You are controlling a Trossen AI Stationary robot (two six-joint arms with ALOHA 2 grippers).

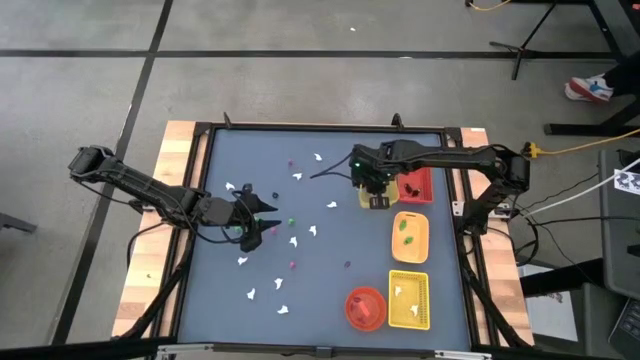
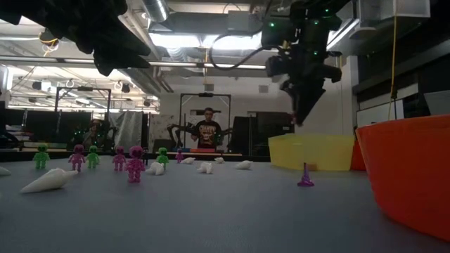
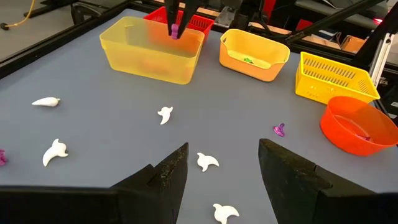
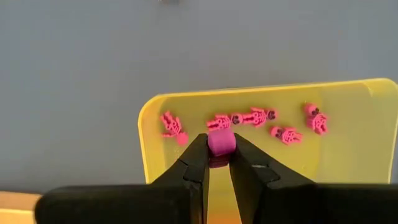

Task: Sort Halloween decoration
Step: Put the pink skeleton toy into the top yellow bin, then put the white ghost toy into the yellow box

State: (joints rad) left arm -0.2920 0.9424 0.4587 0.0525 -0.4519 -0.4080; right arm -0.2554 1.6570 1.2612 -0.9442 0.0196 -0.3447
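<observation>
Right gripper (image 4: 219,163) closed on a small pink figure (image 4: 221,142), poised above the pale yellow tray (image 4: 146,134) just right of the table's centre. Five or so pink figures (image 4: 252,117) already lying in that tray. Left gripper (image 3: 222,169) partly open and empty, low over the left half of the table (image 1: 330,160) among scattered white ghosts (image 3: 165,114).

Remaining decoration spread across the table: white ghosts, a few green and pink figures (image 2: 135,163) standing on the left side in the low view, one purple piece (image 3: 279,130) near the orange bowl (image 3: 354,122). Green pieces visible in the orange tray (image 3: 254,55); contents of the red tray (image 1: 415,185) and the yellow basket (image 3: 336,78) not made out with confidence.

Step in hand judged to be the drop of the pink figure into its tray. Recommended: keep centred over the tray floor, well inside the near wall (the grip sits close to that rim in the wrist view), lower a little before opening so the piece does not bounce out, then open fully and lift straight up.

Brands, labels, writing: none legible on trays, pieces or arms
</observation>
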